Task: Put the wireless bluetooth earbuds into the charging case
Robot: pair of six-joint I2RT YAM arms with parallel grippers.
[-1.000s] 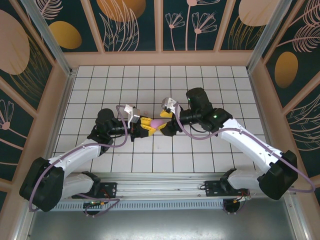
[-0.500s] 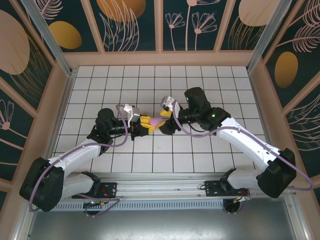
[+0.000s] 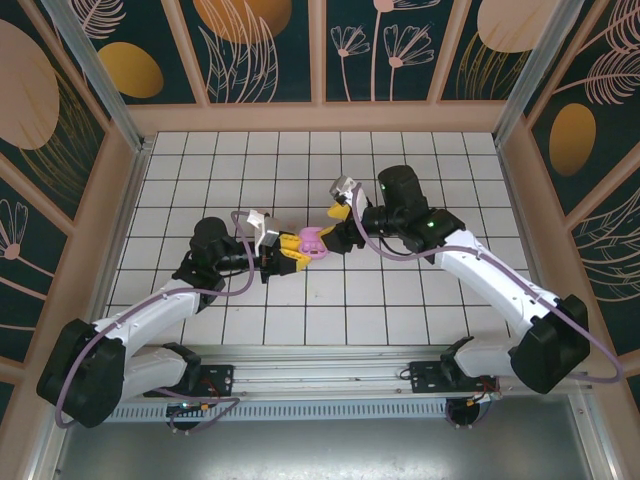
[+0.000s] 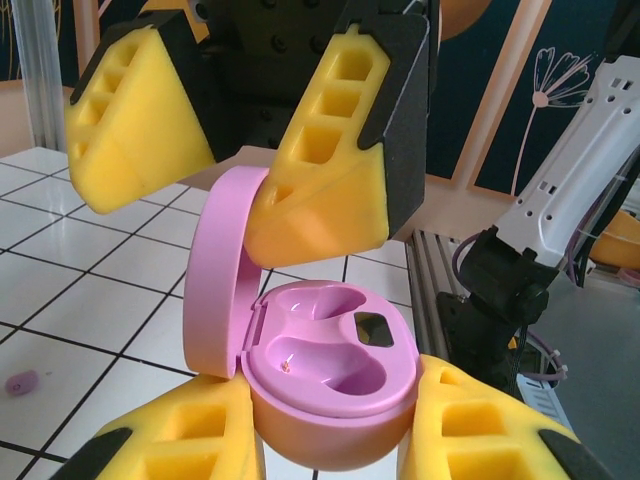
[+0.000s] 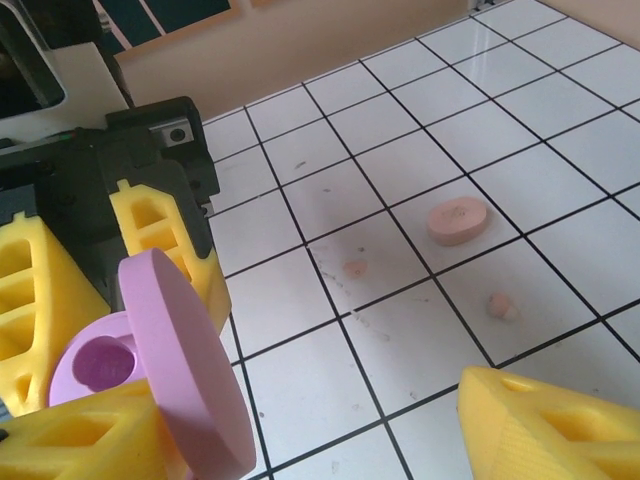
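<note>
The charging case (image 4: pixel 330 365) is lilac-pink and hangs open above the tiles, both wells empty, its lid (image 4: pixel 222 270) standing upright on the left. My left gripper (image 4: pixel 330 440) is shut on the case's base from both sides. My right gripper (image 5: pixel 300 430) is open, and the lid (image 5: pixel 185 370) stands between its yellow fingers (image 5: pixel 555 420), close to the left one. From above, the case (image 3: pixel 314 240) sits between the left gripper (image 3: pixel 297 250) and the right gripper (image 3: pixel 336 222). Two pale pink earbuds (image 5: pixel 353 268) (image 5: pixel 502 307) and a purple one (image 4: pixel 20 382) lie on the tiles.
A peach-pink oval case (image 5: pixel 458 220) lies flat on a tile beyond the pink buds. White tiled floor (image 3: pixel 440 170) runs to patterned walls on three sides. The rail with the arm bases (image 3: pixel 320 375) lines the near edge.
My right gripper has moved a little toward the far side, level, and the lid now stands open. The left arm has hardly moved.
</note>
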